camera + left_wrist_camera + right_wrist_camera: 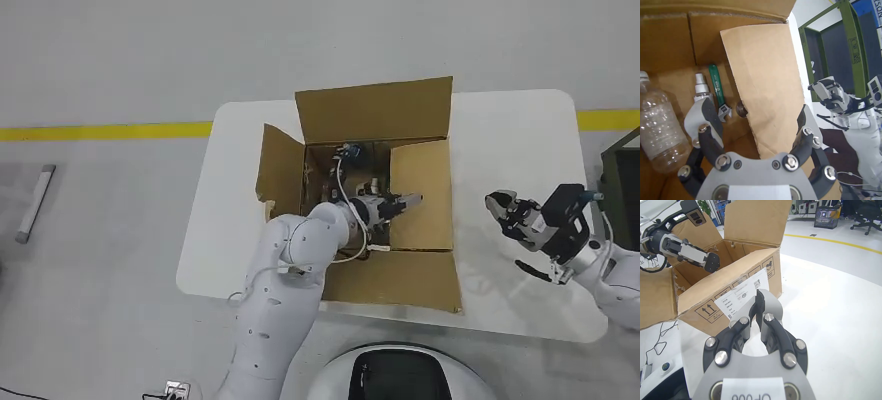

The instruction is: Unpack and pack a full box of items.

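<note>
Above cardboard box (375,112) on desk (510,130): left gripper (754,109) spread wide, empty. On box floor, from left wrist: plastic bottle (659,123), spray bottle (701,89), adjustable wrench (717,91). Beside box: right gripper (758,300) clenched, empty.

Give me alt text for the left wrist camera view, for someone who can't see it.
The open left gripper hangs over a cardboard box, its fingers flanking a flap. On the box floor lie a clear plastic bottle, a small spray bottle and a green-handled wrench.
</note>
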Available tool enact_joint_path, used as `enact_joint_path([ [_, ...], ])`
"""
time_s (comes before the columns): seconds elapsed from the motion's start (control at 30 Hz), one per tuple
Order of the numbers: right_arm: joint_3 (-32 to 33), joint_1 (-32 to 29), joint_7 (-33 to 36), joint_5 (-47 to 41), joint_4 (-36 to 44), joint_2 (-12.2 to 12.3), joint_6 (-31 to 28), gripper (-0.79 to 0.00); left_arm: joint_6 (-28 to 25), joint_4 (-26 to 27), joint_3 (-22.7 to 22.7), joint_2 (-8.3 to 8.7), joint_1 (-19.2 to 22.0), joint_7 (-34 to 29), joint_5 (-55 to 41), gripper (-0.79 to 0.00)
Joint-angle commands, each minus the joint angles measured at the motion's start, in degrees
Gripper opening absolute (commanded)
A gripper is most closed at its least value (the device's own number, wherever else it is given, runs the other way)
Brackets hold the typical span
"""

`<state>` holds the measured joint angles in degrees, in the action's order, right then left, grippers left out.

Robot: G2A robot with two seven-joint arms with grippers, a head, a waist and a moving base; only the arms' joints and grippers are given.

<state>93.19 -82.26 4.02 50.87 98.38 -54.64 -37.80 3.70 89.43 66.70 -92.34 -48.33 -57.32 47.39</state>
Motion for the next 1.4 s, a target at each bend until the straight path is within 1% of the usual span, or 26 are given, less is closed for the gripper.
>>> enact_joint_path([
  [0.0,-0.33,0.07,0.06,0.1,0.02,-0.04,-0.28,-0.785,0.28,-1.79,0.64,0.09,0.13,0.56,-1.2,0.0],
  [0.13,-1.09,0.29,0.21,0.81,0.07,-0.11,-1.03,-0.785,-0.25,-3.55,0.34,0.48,0.92,-0.55,0.54,0.0],
  [0.33,-2.32,0.92,0.72,0.97,-0.04,-0.26,-1.4,-0.785,-0.6,-5.42,0.49,0.55,1.23,-2.08,-5.57,0.0],
  [0.43,-2.53,1.1,0.65,0.84,0.07,-0.32,-1.47,-0.785,-1.58,-5.63,0.51,0.45,1.4,-2.43,-10.73,0.0],
  [0.53,-1.93,1.19,0.08,-0.02,-0.05,-0.35,-1.18,-0.785,-2.23,-5.94,0.2,0.55,2.13,-3.4,-12.66,0.0],
  [0.63,-0.43,1.06,-0.26,-1.85,-0.09,-0.32,-0.64,-0.785,-2.58,-6.46,0.61,0.58,2.45,-4.15,-17.1,0.0],
  [0.67,0.2,0.98,-0.32,-2.61,-0.1,-0.29,-0.52,-0.773,-2.54,-6.59,0.59,0.67,2.7,-4.31,-17.14,0.0],
  [0.73,1.46,0.77,-0.2,-4.27,-0.06,-0.24,-0.41,-0.619,-2.43,-6.6,1.11,0.66,2.82,-4.3,-20.63,0.0],
  [0.77,2.11,0.69,-0.07,-5.13,0.01,-0.2,-0.44,-0.542,-2.48,-6.43,1.2,0.75,3.23,-4.42,-20.8,0.0],
  [0.8,2.69,0.58,0.04,-6.0,0.15,-0.17,-0.5,-0.48,-2.5,-6.22,1.08,0.84,3.59,-4.61,-20.49,0.0],
  [0.83,3.32,0.45,0.07,-6.79,0.27,-0.14,-0.53,-0.449,-2.71,-5.8,1.1,0.88,3.81,-4.39,-21.18,0.0],
  [0.87,3.88,0.37,0.28,-7.38,0.37,-0.1,-0.61,-0.286,-2.9,-5.47,1.14,0.93,4.01,-4.25,-21.73,0.0],
  [0.9,4.4,0.3,0.46,-7.98,0.38,-0.07,-0.55,-0.105,-3.18,-5.25,1.04,1.01,4.24,-4.21,-21.65,0.0],
  [0.93,4.87,0.18,0.53,-8.89,0.31,-0.07,-0.39,-0.006,-2.95,-5.24,0.95,1.09,4.5,-4.25,-21.39,0.0],
  [1.07,6.43,-0.35,1.84,-11.43,0.55,0.02,-0.23,0.0,-2.45,-3.61,0.43,1.16,5.53,-3.85,-23.33,0.0],
  [1.17,7.43,-0.84,2.81,-14.76,0.75,0.05,-0.43,0.0,-3.03,-2.49,-1.14,1.11,6.81,-4.14,-24.02,0.0],
  [1.23,7.93,-1.11,3.74,-18.57,0.74,0.06,-0.71,0.0,-3.58,-2.1,-2.51,0.97,7.96,-4.16,-24.68,0.0],
  [1.3,8.24,-1.21,5.54,-24.35,0.65,0.1,-1.15,0.0,-3.77,-1.84,-4.16,0.76,9.35,-3.75,-24.88,0.0],
  [1.37,8.88,-1.15,8.05,-30.8,0.56,0.19,-0.43,0.0,-5.27,-1.77,-6.6,0.63,11.26,-3.34,-21.86,0.0],
])
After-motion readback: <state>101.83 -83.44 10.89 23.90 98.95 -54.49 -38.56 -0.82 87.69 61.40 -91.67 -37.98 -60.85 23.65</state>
